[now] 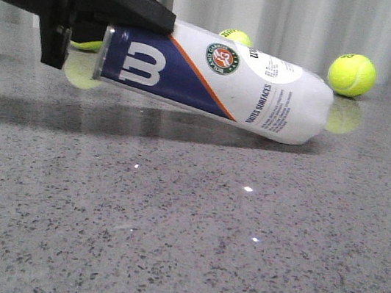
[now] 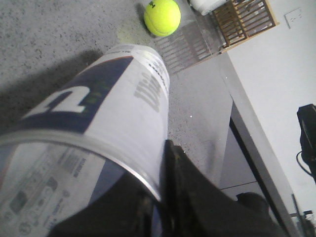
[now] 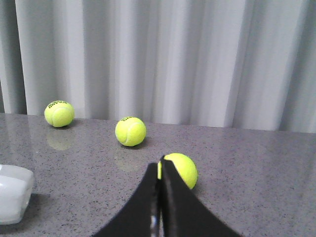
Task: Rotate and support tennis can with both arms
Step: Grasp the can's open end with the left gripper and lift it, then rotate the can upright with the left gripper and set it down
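While the left gripper (image 1: 137,22) clamps the tilted tennis can (image 1: 221,80) at its rim, the right gripper (image 3: 160,168) is pressed together, empty.

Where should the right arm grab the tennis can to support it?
Likely the white closed end, approached from the robot's right. The tennis can lies tilted, that end resting on the table, while the left gripper holds the rim end raised.

Even, bright indoor light falls from above. The tennis can (image 1: 213,79) casts a soft dark shadow on the glossy bench (image 1: 179,248), which shows small glints and pale ball reflections. In the left wrist view the can's near rim is blurred; the right wrist view's fingers (image 3: 170,207) are soft-edged.
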`<state>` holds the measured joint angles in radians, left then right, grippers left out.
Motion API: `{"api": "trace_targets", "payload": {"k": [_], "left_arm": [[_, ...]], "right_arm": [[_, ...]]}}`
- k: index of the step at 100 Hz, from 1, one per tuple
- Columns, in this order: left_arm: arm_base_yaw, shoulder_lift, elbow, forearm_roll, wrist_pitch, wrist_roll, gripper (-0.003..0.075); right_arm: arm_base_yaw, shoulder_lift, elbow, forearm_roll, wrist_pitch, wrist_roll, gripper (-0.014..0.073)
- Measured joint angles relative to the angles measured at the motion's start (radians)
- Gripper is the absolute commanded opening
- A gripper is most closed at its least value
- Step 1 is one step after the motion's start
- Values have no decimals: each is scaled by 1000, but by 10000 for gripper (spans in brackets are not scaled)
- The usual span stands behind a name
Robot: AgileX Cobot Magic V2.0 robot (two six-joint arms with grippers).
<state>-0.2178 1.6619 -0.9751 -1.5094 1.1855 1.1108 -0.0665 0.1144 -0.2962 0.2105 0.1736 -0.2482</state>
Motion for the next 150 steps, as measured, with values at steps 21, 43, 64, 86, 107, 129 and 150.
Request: {"api": "trace_targets", "payload": {"k": [21,43,64,86,107,129,150], "left_arm": [[65,-236,0,166,-12,-41,-21],[120,-508,-110,589,22,-272,-21],[120,-646,-266,960,68,-537,-21],[120,-672,-307,1185,80,-700,-21],[122,-670,-297,1240,82,-767,-21],[122,-670,-230,1250,82,-775,-21],[122,-670,-161,1252,82,-777,-20]], "right_arm": [[0,0,0,0,1,0,-68],[0,0,0,0,1,0,-68],[0,0,0,0,1,0,-68],[0,0,0,0,1,0,-68],[0,0,0,0,1,0,-68],[0,0,0,0,1,0,-68],[0,0,0,0,1,0,-68]]}}
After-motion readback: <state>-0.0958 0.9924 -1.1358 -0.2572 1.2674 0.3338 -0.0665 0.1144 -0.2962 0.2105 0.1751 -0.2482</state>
